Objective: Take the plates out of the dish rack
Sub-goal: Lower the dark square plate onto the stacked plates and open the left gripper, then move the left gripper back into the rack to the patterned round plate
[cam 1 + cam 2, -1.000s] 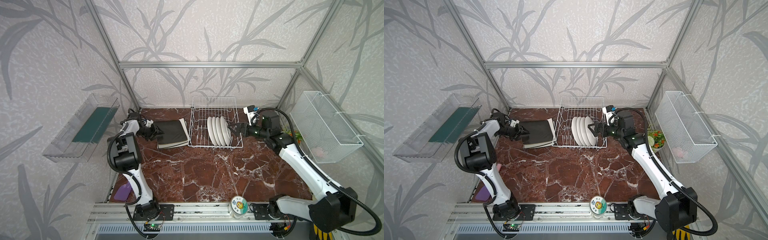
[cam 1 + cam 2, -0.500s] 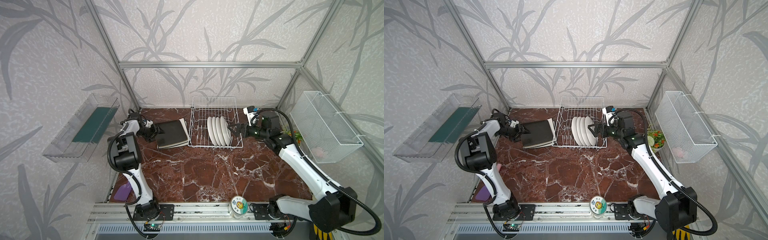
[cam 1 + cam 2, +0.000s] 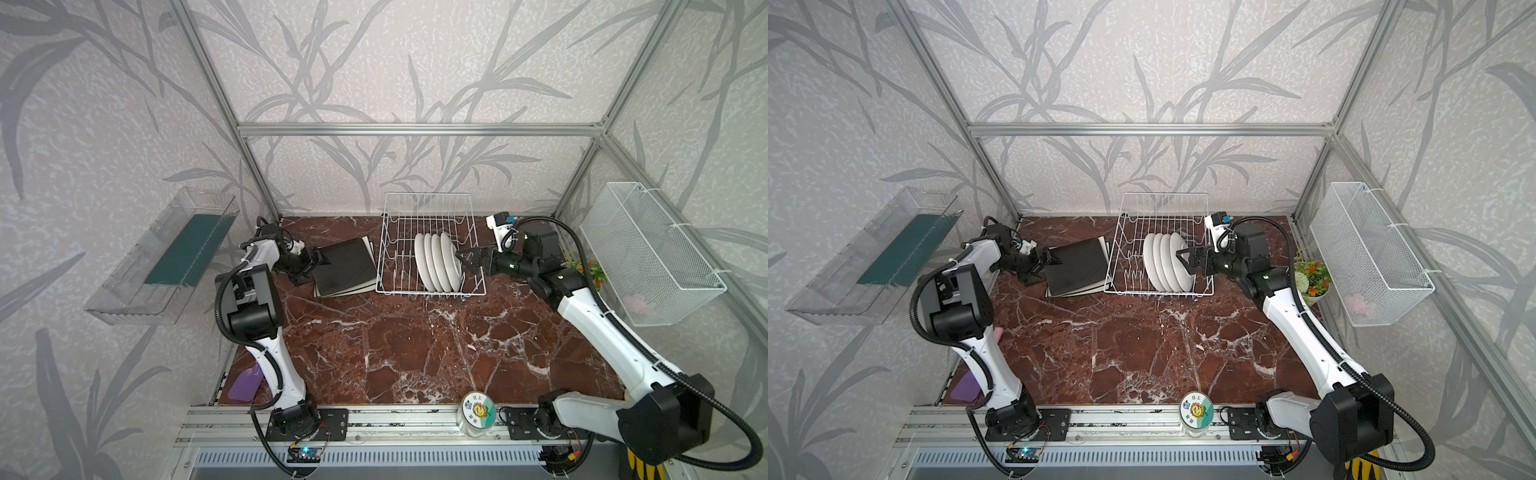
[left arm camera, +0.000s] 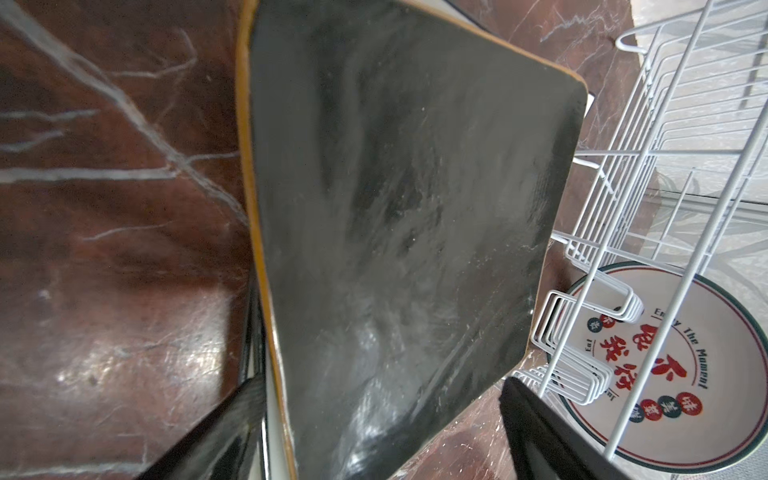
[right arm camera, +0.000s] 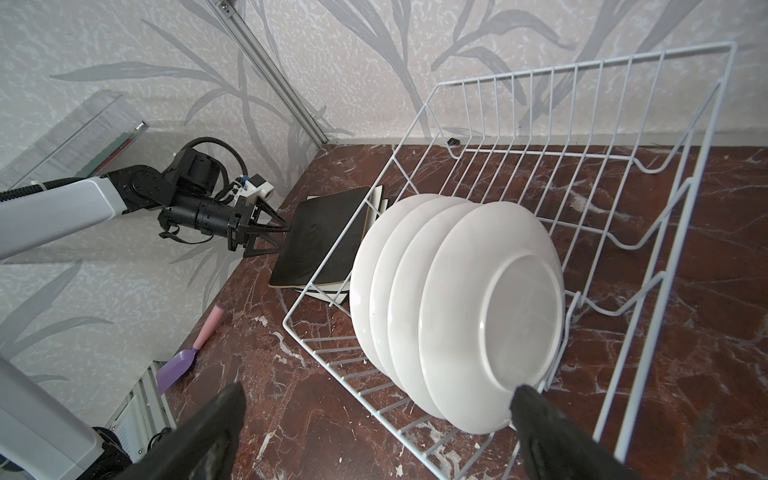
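The white wire dish rack [image 3: 430, 208] [image 3: 1163, 208] stands at the back of the marble table. Several round white plates [image 3: 438, 262] [image 3: 1167, 266] [image 5: 457, 311] stand upright in its slots. Left of the rack the black square plate [image 3: 345, 266] [image 3: 1077, 266] [image 4: 395, 208] [image 5: 320, 237] lies flat on cream square plates [image 5: 332, 293]. My left gripper [image 3: 320, 262] [image 4: 382, 415] is open, its fingers straddling the black plate's near edge without pinching it. My right gripper [image 3: 463, 259] [image 3: 1183, 259] [image 5: 378, 395] is open at the rightmost round plate, one fingertip by its rim.
A clear plastic bin [image 3: 166, 257] hangs on the left wall and a white mesh basket [image 3: 648, 253] on the right wall. A small flower pot [image 3: 590, 270] sits behind the right arm. A sticker-lidded jar [image 3: 478, 411] stands at the front edge, a purple scoop [image 3: 245, 386] at front left.
The left gripper has opened and let go of the black plate, which now rests on the stack. The right arm and the round plates have not moved.
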